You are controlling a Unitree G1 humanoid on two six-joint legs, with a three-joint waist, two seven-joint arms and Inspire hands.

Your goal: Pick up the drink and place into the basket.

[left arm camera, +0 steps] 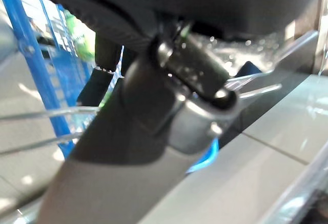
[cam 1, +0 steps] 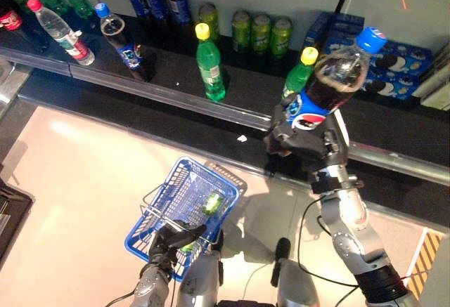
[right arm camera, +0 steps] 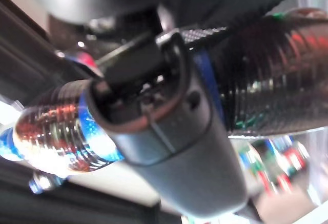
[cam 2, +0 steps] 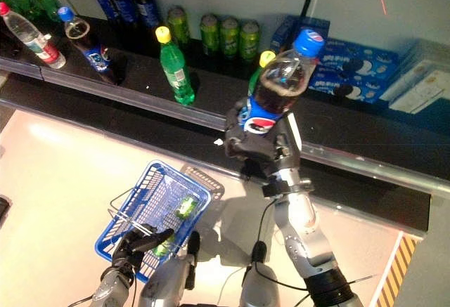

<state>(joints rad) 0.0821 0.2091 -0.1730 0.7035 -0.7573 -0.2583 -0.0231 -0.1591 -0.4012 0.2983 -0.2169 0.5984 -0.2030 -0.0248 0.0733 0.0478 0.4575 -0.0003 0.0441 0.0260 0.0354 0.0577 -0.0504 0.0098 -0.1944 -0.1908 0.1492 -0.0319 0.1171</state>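
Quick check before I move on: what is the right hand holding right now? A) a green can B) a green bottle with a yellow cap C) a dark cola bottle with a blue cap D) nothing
C: the right hand has its fingers wrapped round the dark cola bottle, blue cap up, raised above the shelf.

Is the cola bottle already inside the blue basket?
No, the right hand holds the cola bottle up by the shelf, away from the blue basket.
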